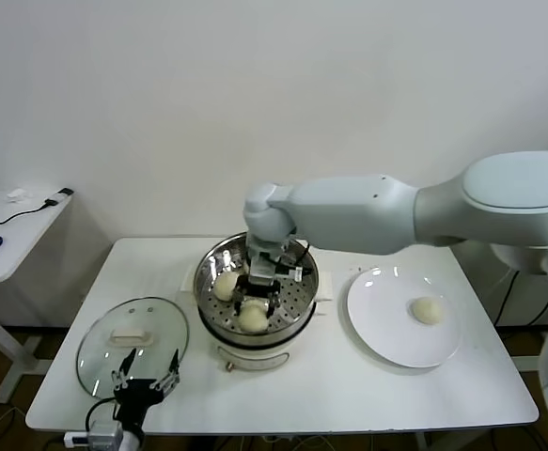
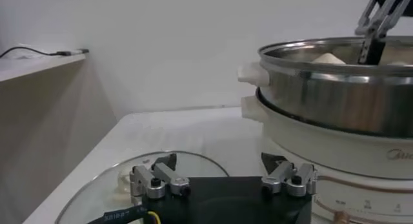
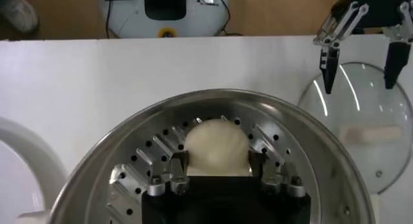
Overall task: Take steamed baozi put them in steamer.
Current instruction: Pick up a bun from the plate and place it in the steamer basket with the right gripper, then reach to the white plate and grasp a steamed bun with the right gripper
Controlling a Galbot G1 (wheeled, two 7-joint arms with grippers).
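The steamer (image 1: 206, 274) stands mid-table, a shiny steel pot with a perforated tray (image 3: 293, 155). Two steamed baozi lie inside it, one at the left (image 1: 226, 286) and one at the front (image 1: 253, 321). My right gripper (image 3: 217, 166) reaches down into the pot. Its fingers are opening on either side of the front baozi (image 3: 216, 141), which rests on the tray. A further baozi (image 1: 428, 310) lies on the white plate (image 1: 386, 334) to the right. My left gripper (image 1: 145, 381) hangs open over the glass lid (image 1: 114, 340), holding nothing.
The glass lid (image 2: 106, 194) lies flat at the table's front left, close to the steamer's cream base (image 2: 322, 148). A side table (image 1: 10, 235) with a cable and a blue mouse stands far left. The wall runs behind the table.
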